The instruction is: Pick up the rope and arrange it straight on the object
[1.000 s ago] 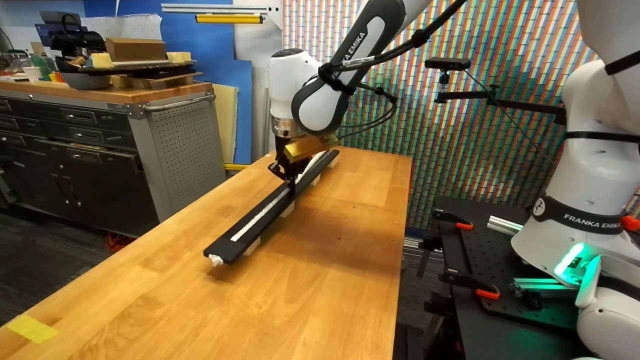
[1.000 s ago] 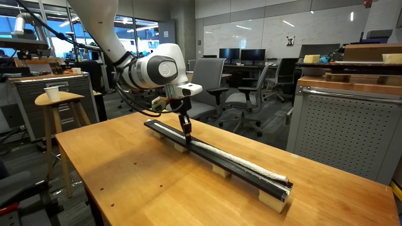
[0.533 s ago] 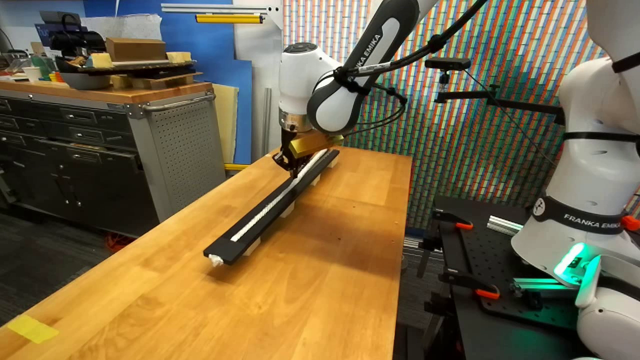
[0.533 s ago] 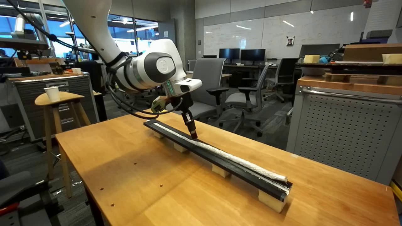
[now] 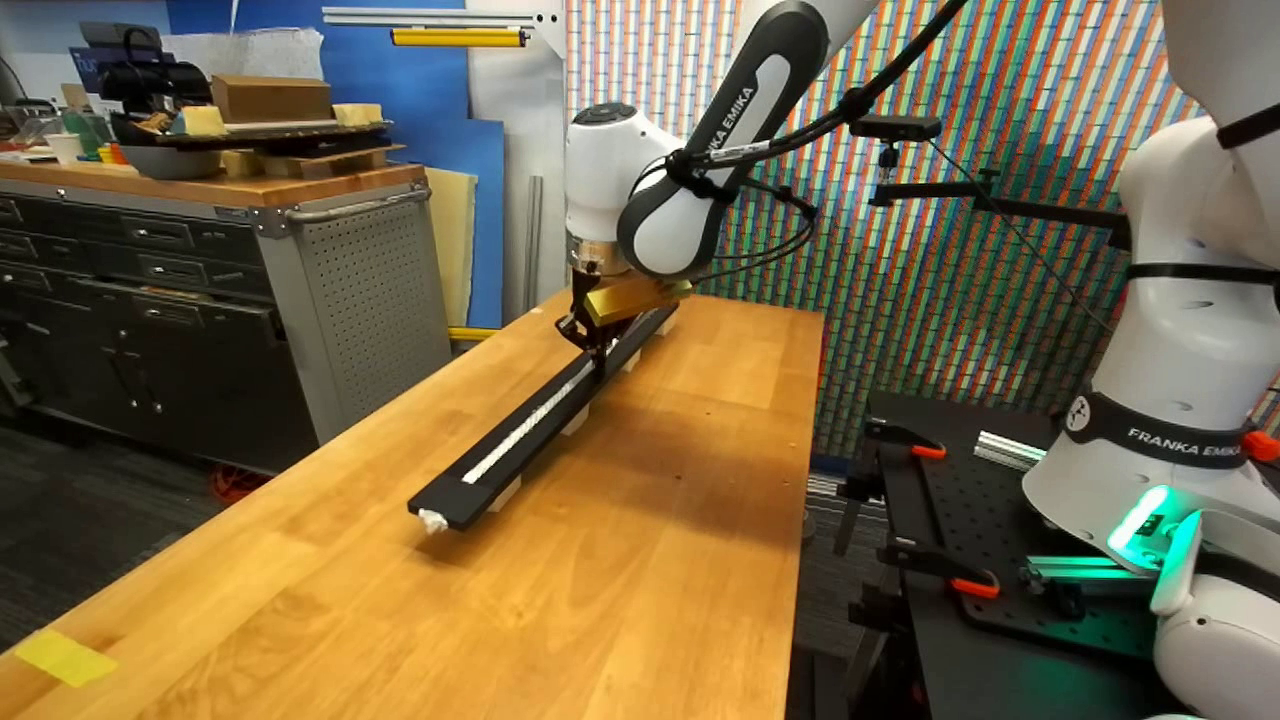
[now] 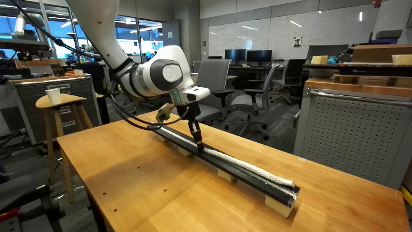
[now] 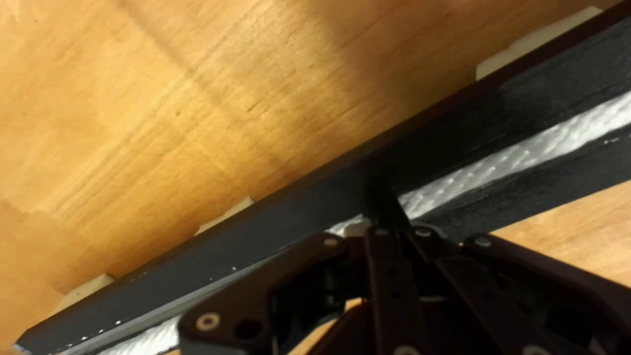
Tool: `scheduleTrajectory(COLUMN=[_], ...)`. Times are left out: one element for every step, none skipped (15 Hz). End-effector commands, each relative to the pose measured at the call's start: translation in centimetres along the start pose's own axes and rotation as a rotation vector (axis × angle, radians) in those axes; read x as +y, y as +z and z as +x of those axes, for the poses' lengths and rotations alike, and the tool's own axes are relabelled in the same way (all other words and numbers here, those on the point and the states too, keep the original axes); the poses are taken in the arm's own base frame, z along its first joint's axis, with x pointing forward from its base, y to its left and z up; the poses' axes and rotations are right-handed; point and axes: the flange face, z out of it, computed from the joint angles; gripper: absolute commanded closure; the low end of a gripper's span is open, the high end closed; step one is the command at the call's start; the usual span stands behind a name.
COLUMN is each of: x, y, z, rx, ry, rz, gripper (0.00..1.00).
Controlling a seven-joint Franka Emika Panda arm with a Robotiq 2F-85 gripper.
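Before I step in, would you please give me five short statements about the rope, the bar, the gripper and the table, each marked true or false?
1. The gripper is down at the rope, partway along the black bar. True.
2. Its fingers are spread wide apart. False: in the wrist view they stand together.
3. Pale blocks prop the black bar above the tabletop. True.
4. All of the rope lies in the groove. False: in an exterior view, the end nearest the camera lies beside it.
5. A yellow strip lies on the tabletop. True.
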Motion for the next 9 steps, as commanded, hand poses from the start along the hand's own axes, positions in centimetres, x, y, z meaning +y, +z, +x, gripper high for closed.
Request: scheduleTrajectory(x=[0.5, 0.6, 0.7, 0.8, 0.8, 0.9, 0.9, 1.0, 1.2], y=[3.6, 3.4, 3.2, 2.9, 2.5, 1.9, 1.5, 0.9, 0.4], z=[1.0, 1.3, 1.4, 1.6, 1.7, 1.8, 1.8, 1.7, 1.8], rx=[-0.077, -0.09, -0.097, -0.099, -0.095, -0.082, -0.072, -0.058, -0.039], ry=[0.03, 0.039, 0.046, 0.054, 0.06, 0.066, 0.067, 0.067, 0.075], rz=[-0.012, -0.01, -0.008, -0.005, -0.003, -0.002, -0.003, -0.004, -0.011], gripper=[1.0, 1.0, 1.0, 1.0, 1.0, 1.0, 1.0, 1.0, 1.0])
